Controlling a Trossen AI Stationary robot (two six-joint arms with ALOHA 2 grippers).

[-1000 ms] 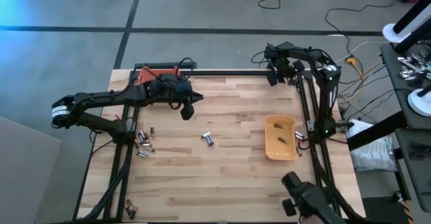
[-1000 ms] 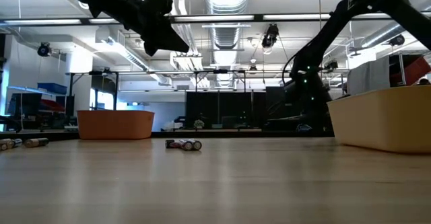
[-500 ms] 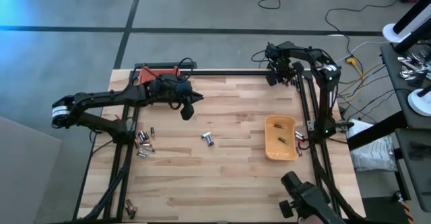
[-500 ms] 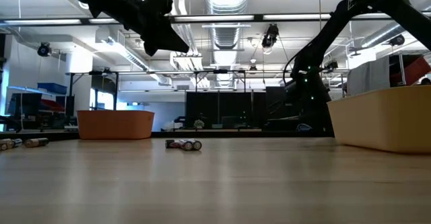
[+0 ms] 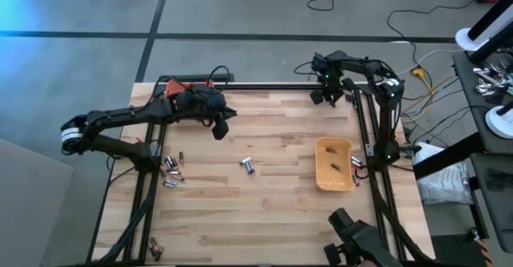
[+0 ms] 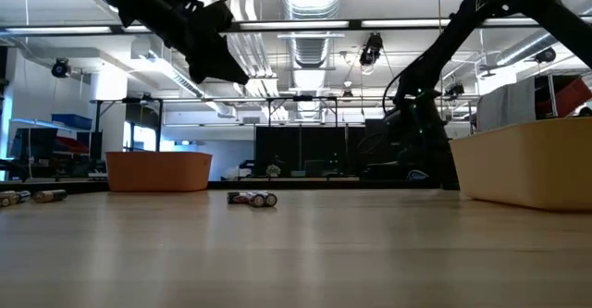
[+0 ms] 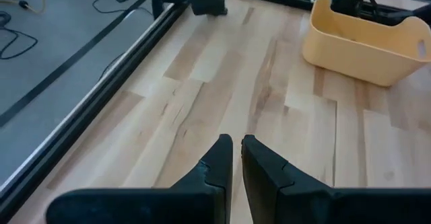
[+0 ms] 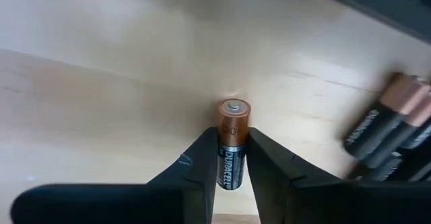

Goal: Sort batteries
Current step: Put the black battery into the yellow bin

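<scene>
The right tool [image 8: 232, 142] is clenched on a copper-topped black cylindrical battery [image 8: 233, 124], its two dark fingers [image 8: 199, 163] pressing the cell from both sides while the cell's copper end faces up toward the wrist over the pale wooden tabletop [image 8: 101, 96]. Just beside this grasp, more copper-and-black batteries [image 8: 390, 126] lie bunched together on the wood. From above, the right tool [image 5: 327, 96] sits near the far right corner of the tabletop [image 5: 272, 211]; the grasped cell itself cannot be made out there. The left tool [image 5: 218, 130] hangs in the air over the far left part of the tabletop, clear of the wood in the low view [image 6: 220, 66], and its fingers [image 7: 219, 158] are clenched nearly together with nothing between them. An orange plastic bin [image 5: 178, 85] stands at the far left edge, partly under the left arm, and a yellow plastic bin [image 5: 329, 180] stands on the right side with a few small dark batteries [image 5: 337, 167] inside. Three silvery-grey batteries [image 5: 248, 165] lie, two side by side and one across their end, in the middle of the tabletop, between the two bins. A loose cluster of batteries [image 5: 170, 171] lies near the left edge, and a couple more batteries [image 5: 152, 248] lie at the near left corner.
</scene>
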